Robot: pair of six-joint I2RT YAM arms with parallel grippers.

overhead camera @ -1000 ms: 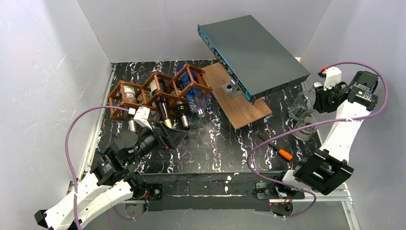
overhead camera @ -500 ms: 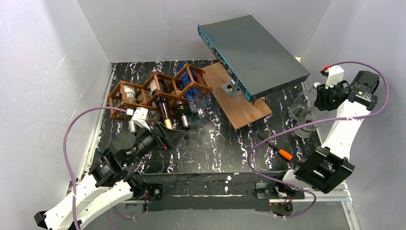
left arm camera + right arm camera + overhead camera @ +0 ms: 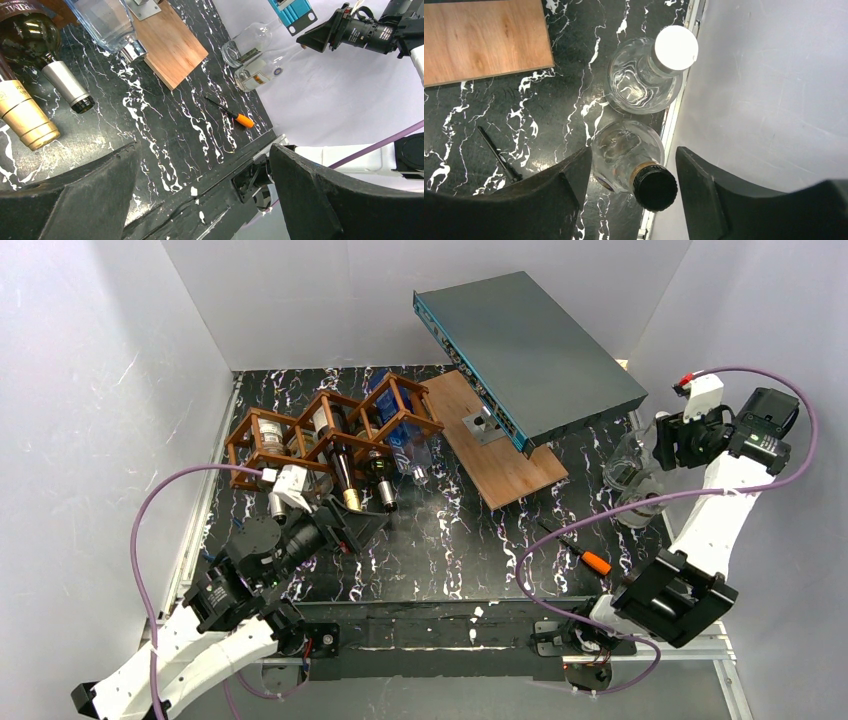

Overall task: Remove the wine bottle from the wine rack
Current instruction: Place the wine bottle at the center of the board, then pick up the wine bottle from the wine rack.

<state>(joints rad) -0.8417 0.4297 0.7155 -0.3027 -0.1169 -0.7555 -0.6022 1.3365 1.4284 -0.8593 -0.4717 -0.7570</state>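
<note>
The reddish-brown wine rack (image 3: 330, 425) stands at the back left with several bottles lying in its cells. Among them are a dark gold-foiled wine bottle (image 3: 347, 483) (image 3: 27, 122) and a silver-capped one (image 3: 383, 485) (image 3: 67, 90). My left gripper (image 3: 358, 525) (image 3: 204, 147) hovers open and empty just in front of their necks. At the table's right edge a clear black-capped bottle (image 3: 655, 187) (image 3: 640, 502) stands upright. My right gripper (image 3: 662, 438) (image 3: 631, 165) is open above it, with a gap between each finger and the cap.
A second clear bottle with a white cap (image 3: 676, 46) stands just behind the first. A flat wooden board (image 3: 500, 445) lies mid-table under a tilted grey-teal box (image 3: 530, 340). An orange-handled screwdriver (image 3: 580, 552) lies front right. White walls enclose the table closely on the right.
My right gripper's jaws have parted from the black-capped bottle's neck and the wrist has lifted slightly. The left arm has drawn back a little, still open.
</note>
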